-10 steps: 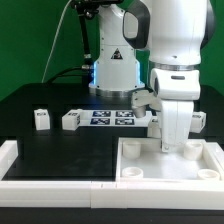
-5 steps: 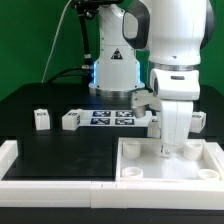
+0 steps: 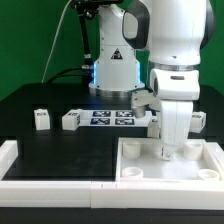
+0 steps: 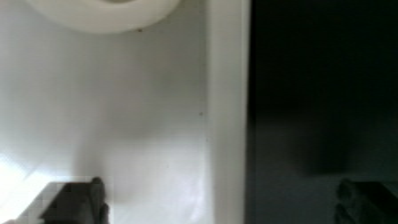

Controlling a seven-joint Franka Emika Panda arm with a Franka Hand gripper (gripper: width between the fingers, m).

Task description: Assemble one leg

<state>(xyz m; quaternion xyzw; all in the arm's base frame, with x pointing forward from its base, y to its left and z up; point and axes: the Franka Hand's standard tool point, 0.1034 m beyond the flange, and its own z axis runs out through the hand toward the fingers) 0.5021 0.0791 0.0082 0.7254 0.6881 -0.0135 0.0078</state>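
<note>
Risk, as I judge it: the gripper, jaws spread wide and empty, straddles the tray-shaped part's rim, so descending could shove it. The nearest leg lies well apart, beside the marker board.

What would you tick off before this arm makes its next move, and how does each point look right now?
1. Gripper open: ok; its fingers are wide apart in the wrist view.
2. Gripper empty: ok; only the tray-shaped part lies beneath, with no leg between the fingers.
3. Legs in sight: ok; the far-left leg and the neighbouring leg stand free on the black table.
4. Fingers clear of the tray's rim: cannot tell.
5. Marker board uncovered: ok.
</note>
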